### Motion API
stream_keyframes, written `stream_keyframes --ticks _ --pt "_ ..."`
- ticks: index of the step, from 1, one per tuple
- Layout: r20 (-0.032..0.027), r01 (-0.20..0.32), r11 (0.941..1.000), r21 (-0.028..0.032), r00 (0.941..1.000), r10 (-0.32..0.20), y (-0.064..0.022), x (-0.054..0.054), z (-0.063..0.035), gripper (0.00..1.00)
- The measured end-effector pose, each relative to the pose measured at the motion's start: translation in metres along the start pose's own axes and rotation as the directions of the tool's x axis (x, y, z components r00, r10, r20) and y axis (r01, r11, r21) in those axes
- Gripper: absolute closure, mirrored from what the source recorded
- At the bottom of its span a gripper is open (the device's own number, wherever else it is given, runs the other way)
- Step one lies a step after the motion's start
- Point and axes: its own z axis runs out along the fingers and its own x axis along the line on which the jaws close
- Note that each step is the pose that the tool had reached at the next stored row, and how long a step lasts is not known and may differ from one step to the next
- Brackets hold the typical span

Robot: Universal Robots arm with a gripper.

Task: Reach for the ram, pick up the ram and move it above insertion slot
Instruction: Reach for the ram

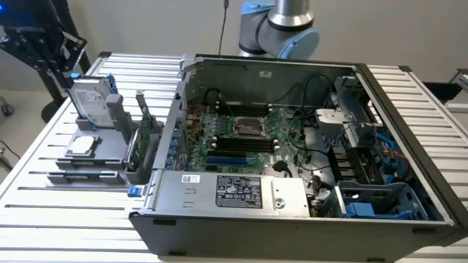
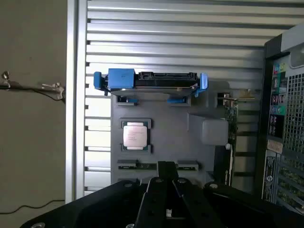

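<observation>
Wrist view: hand [image 2: 166, 172], fingers together, hangs above the ram [image 2: 135, 166] in the grey fixture [image 2: 166, 135] on the slatted surface [image 2: 166, 47].

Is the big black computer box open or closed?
Open. The big black metal computer case has no cover on its upward side, so the green motherboard inside shows plainly.

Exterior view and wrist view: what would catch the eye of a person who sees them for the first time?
The open computer case dominates the middle of the exterior view, with its green motherboard exposed inside. On the exterior view's left a grey holder carries a hard drive in a blue bracket, standing on edge, and a processor chip. The gripper hangs above that holder with its fingers shut, holding nothing.
</observation>
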Motion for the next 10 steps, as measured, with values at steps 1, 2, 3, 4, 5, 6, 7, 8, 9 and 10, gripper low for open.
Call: stream_keyframes --ticks 1,2,3,4,5,6,7,8,9,10 --pt "0.0000 0.000 1.0000 0.0000 1.0000 0.000 0.0000 0.0000 0.0000 0.89" --pt "0.0000 0.000 1.0000 0.0000 1.0000 0.000 0.0000 0.0000 0.0000 0.89" --pt "-0.0001 0.000 1.0000 0.0000 1.0000 0.000 0.0000 0.0000 0.0000 0.89" --pt "0.0000 0.000 1.0000 0.0000 1.0000 0.000 0.0000 0.0000 0.0000 0.89" --pt "0.0000 0.000 1.0000 0.0000 1.0000 0.000 0.0000 0.0000 0.0000 0.89" --pt "-0.0001 0.000 1.0000 0.0002 1.0000 0.000 0.0001 0.0001 0.0000 0.89" --pt "-0.0001 0.000 1.0000 0.0004 1.0000 0.000 0.0010 0.0003 0.0000 0.89" --pt "0.0001 0.000 1.0000 0.0004 1.0000 0.000 0.0012 0.0002 0.0001 0.89" --pt "0.0000 0.001 1.0000 0.0007 1.0000 -0.001 0.0015 0.0002 0.0001 0.89" --pt "0.0001 0.001 1.0000 0.0009 1.0000 -0.001 0.0018 0.0002 0.0001 0.89"
